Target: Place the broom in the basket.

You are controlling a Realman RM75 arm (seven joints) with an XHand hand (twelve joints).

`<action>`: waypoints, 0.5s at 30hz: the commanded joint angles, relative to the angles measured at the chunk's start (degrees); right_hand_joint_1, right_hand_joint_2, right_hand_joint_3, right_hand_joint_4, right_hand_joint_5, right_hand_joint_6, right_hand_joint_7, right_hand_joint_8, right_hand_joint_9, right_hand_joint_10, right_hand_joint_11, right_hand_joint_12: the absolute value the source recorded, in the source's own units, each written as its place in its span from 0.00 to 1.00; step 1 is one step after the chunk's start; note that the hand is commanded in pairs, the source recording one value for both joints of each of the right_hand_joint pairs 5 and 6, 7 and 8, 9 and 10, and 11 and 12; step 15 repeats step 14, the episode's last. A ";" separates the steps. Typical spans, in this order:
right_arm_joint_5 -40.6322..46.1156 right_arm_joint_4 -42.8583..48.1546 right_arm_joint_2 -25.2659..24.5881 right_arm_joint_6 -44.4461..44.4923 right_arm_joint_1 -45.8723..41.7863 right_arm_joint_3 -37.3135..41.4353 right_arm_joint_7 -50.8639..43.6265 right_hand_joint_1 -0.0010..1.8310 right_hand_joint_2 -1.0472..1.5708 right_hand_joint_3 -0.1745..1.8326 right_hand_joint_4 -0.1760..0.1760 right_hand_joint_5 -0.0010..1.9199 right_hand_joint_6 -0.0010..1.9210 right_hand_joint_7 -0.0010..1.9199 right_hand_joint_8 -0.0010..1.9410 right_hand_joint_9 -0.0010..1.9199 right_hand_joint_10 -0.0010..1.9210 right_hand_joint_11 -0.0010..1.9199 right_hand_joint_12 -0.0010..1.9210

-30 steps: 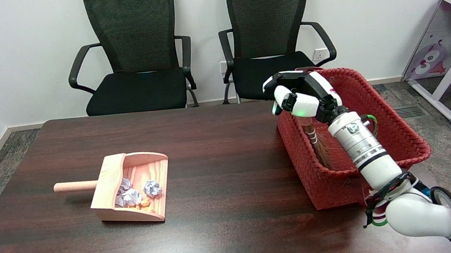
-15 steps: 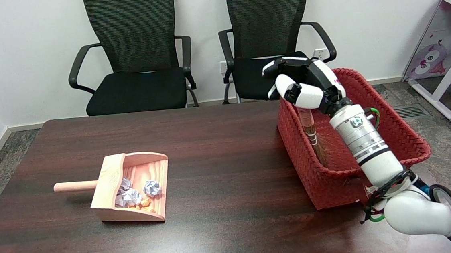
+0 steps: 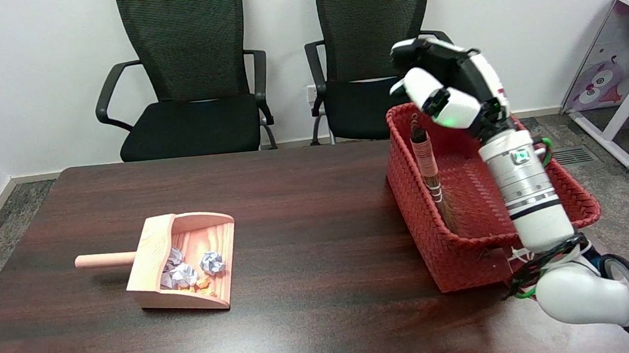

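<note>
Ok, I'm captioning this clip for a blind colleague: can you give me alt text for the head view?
A small broom leans inside a red woven basket at the right end of a dark wooden table, while the robot's right hand hangs above the basket holding nothing. To the left sits a wooden dustpan with crumpled paper balls; two black office chairs stand behind.

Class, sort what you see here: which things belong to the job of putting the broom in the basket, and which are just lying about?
Job: broom, red basket, right hand.
Lying about: wooden dustpan, crumpled paper balls, two black chairs.
</note>
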 commanded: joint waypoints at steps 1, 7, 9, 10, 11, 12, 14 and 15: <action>0.08 -1.75 0.40 9.42 -0.30 3.73 0.33 0.43 0.64 0.64 0.00 0.35 0.34 0.35 0.34 0.31 0.31 0.48 0.48; 0.08 -2.80 0.48 9.60 -0.30 5.13 0.33 0.44 0.67 0.62 0.00 0.38 0.38 0.38 0.37 0.30 0.30 0.48 0.48; 0.91 -3.23 0.49 9.00 -0.30 5.41 0.09 0.44 0.67 0.62 0.00 0.38 0.38 0.38 0.37 0.30 0.30 0.48 0.48; 1.56 -3.35 0.49 8.80 -0.30 5.41 -0.09 0.44 0.67 0.61 0.00 0.38 0.38 0.38 0.38 0.30 0.30 0.48 0.48; 2.65 -3.69 0.49 8.26 -0.30 5.41 -0.11 0.44 0.67 0.61 0.00 0.38 0.38 0.38 0.38 0.30 0.30 0.48 0.48; 3.31 -3.86 0.49 7.86 -0.30 5.41 -0.11 0.44 0.67 0.61 0.00 0.38 0.38 0.38 0.38 0.30 0.30 0.48 0.48; 4.20 -4.14 0.49 7.33 -0.29 5.41 0.13 0.44 0.67 0.61 0.00 0.39 0.39 0.39 0.38 0.30 0.30 0.48 0.48; 4.20 -4.14 0.49 7.33 -0.29 5.41 0.13 0.44 0.67 0.61 0.00 0.39 0.39 0.39 0.38 0.30 0.30 0.48 0.48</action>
